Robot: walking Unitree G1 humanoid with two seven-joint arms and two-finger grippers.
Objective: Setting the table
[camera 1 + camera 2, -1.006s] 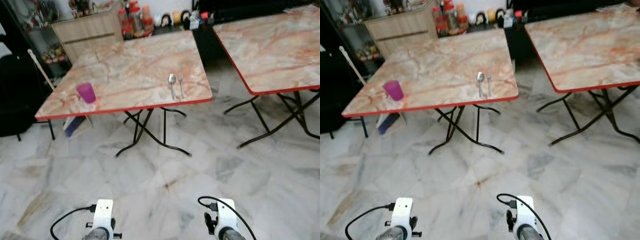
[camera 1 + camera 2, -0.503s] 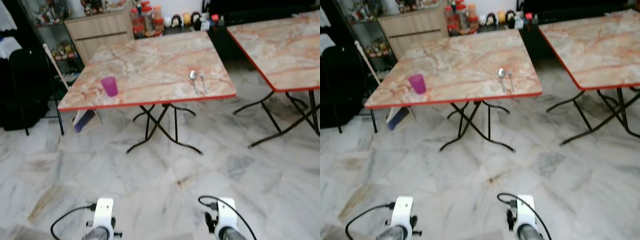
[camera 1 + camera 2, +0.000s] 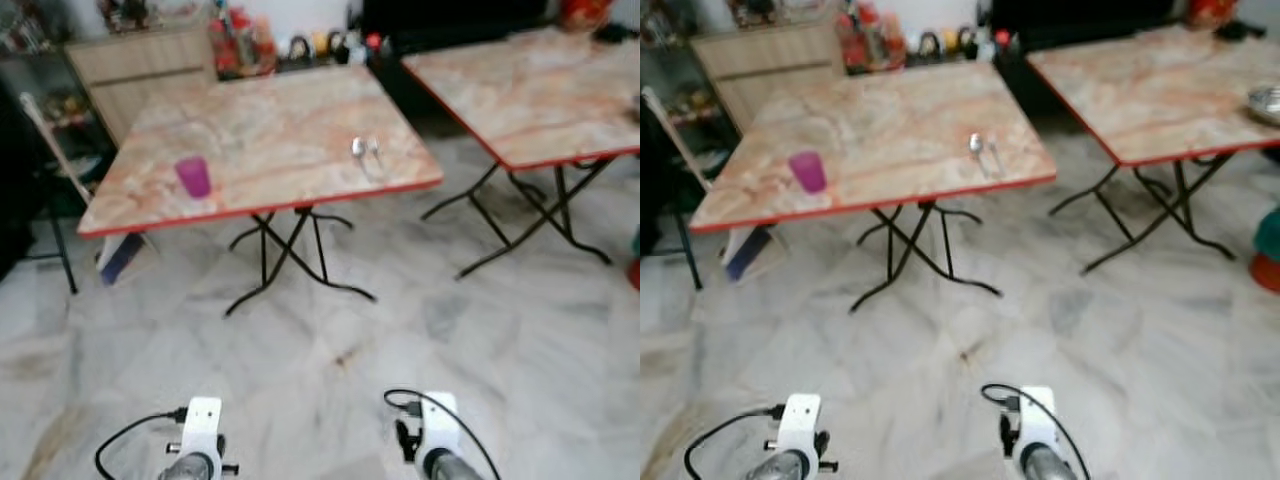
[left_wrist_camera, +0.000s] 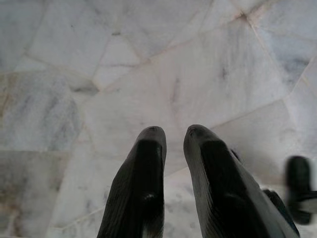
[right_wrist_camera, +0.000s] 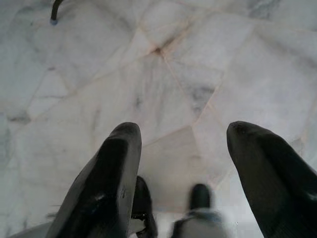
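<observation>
I risk clipping the desk (image 3: 150, 215) legs walking in; left gripper (image 4: 173, 144) nearly closed, right gripper (image 5: 181, 144) spread, both empty.

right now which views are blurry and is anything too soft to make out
Both eye views are soft all over, likely from walking: the spoon and fork are blurred but still show as two things, while the purple cup still reads. Both wrist views are sharper on the marble floor, with blurred dark shapes at their lower edges.
</observation>
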